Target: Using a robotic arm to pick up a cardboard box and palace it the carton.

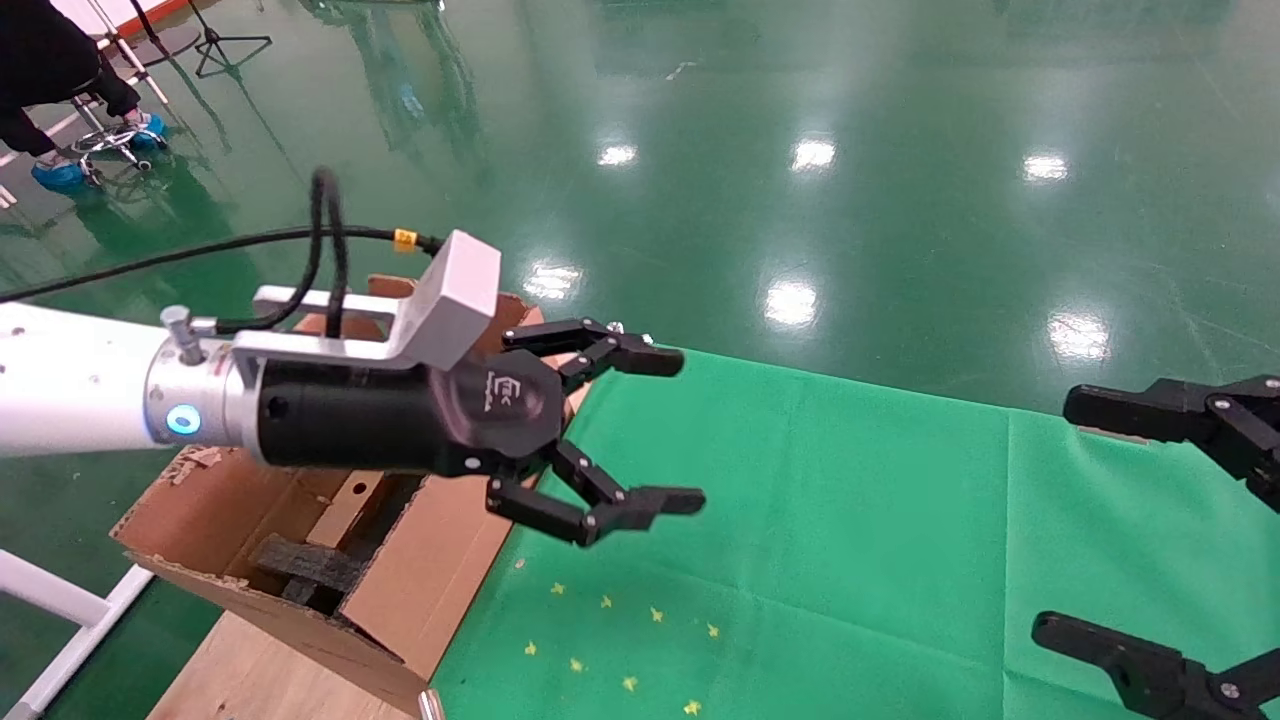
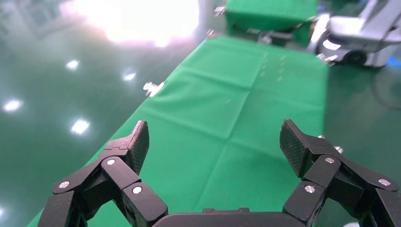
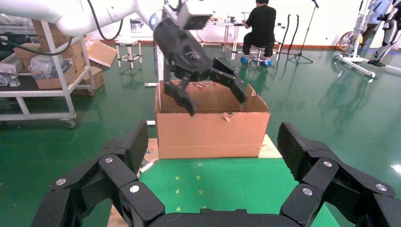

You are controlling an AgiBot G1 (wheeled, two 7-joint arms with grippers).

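Observation:
The robotic arm is my left one, white with a silver block and a black cable. Its gripper is open and empty, held in the air just past the carton's near side, over the green cloth's left end. The carton stands at the left with ragged flaps and dark grey foam inside; it also shows in the right wrist view. In the left wrist view the open gripper has only green cloth between its pads. The small cardboard box is partly in view inside the carton. My right gripper is open and empty at the right edge.
The green cloth covers the table, with small yellow star marks near its left end. The carton rests on a wooden board. A white frame stands at lower left. A person sits behind on the glossy green floor.

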